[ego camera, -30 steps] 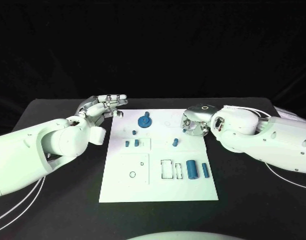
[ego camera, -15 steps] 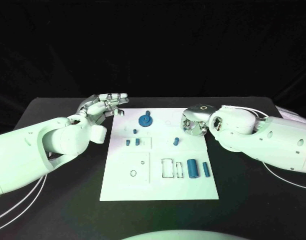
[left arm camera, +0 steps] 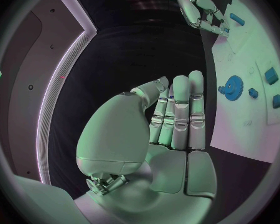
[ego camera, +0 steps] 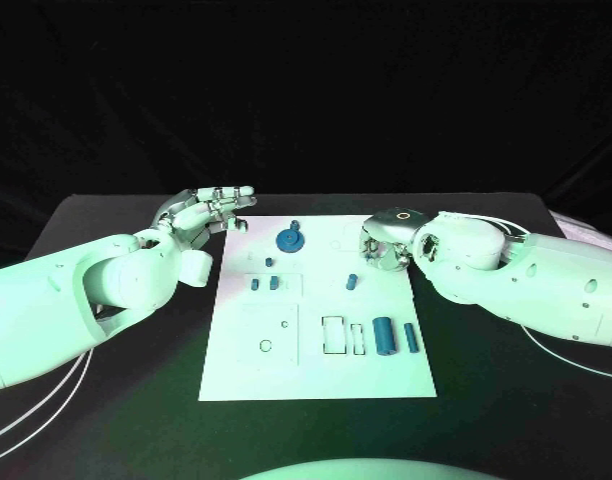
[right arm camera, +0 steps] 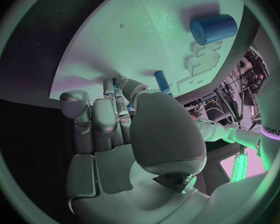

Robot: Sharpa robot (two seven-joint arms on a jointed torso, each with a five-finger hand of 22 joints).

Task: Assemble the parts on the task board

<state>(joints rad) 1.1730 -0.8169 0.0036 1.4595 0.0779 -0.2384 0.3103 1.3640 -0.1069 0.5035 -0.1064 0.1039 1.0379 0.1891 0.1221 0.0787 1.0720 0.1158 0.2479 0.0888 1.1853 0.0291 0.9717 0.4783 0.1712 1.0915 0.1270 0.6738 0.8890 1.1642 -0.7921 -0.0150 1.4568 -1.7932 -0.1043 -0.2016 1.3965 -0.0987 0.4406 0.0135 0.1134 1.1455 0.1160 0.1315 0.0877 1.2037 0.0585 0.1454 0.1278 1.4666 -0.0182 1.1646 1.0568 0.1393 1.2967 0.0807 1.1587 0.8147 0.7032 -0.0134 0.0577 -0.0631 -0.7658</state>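
The white task board (ego camera: 321, 370) lies mid-table. On it are a blue gear (ego camera: 290, 241), three small blue pieces (ego camera: 263, 285), a blue peg (ego camera: 351, 283), a thick blue cylinder (ego camera: 383, 335) and a slim blue bar (ego camera: 410, 337). My left hand (ego camera: 213, 212) hovers off the board's far left corner, fingers straight and holding nothing; the left wrist view shows it (left arm camera: 177, 119) beside the gear (left arm camera: 232, 88). My right hand (ego camera: 386, 240) hangs over the board's far right edge with fingers curled in and thumb across (right arm camera: 140, 114), a small blue piece at its fingertips. Just beyond its fingertips stands the peg (right arm camera: 160, 79).
The board has outlined slots near the cylinder (right arm camera: 213, 29) and a small ring (ego camera: 264, 347) at its near left. Bare black table (ego camera: 119, 400) lies on both sides of the board. White cables (ego camera: 18, 420) trail under both arms.
My right hand and forearm have edged slightly left, toward the board. The left hand and the parts have stayed where they were.
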